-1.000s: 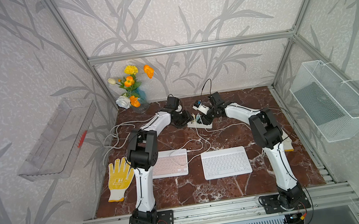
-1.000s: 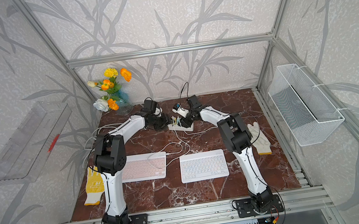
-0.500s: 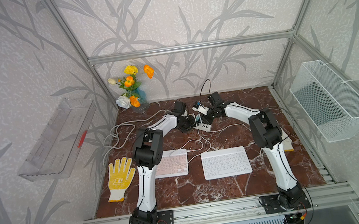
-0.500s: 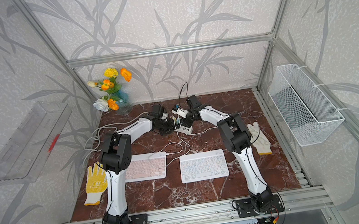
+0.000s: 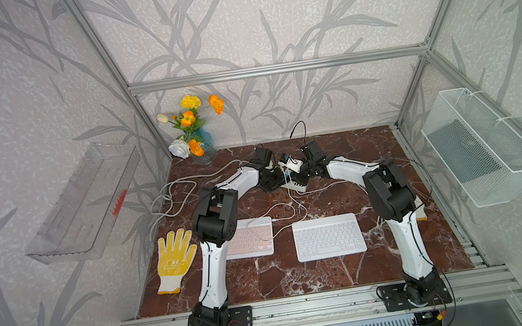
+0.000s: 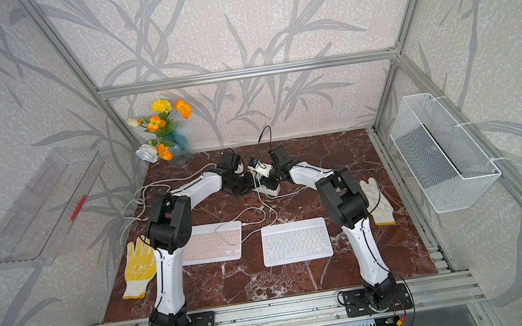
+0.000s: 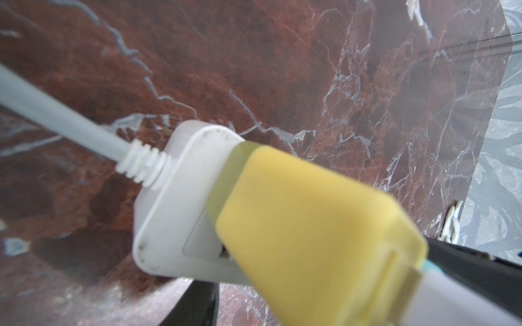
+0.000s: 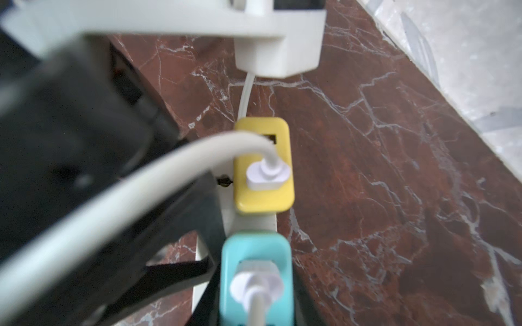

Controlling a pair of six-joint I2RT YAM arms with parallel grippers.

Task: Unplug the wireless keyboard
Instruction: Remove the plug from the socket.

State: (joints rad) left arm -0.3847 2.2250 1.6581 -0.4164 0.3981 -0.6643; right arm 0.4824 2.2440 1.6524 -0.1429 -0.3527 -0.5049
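Left fingers (image 7: pixel 197 306) sit against the corded end of the white power strip (image 5: pixel 297 184), toward the desk's (image 5: pixel 388 139) 12 o'clock. Right fingers (image 5: pixel 306 168) are at the strip's 3 o'clock side. The right pair is partly closed, most likely pinching the teal adapter; whether the left pair is spread or pinching something I cannot tell. A white cable (image 8: pixel 135 189) plugs into the strip's yellow adapter (image 8: pixel 264 197), and another plug fills the teal adapter (image 8: pixel 226 268). The pink keyboard (image 5: pixel 250 241) lies at 7 o'clock and the white keyboard (image 5: pixel 328 235) at 5 o'clock.
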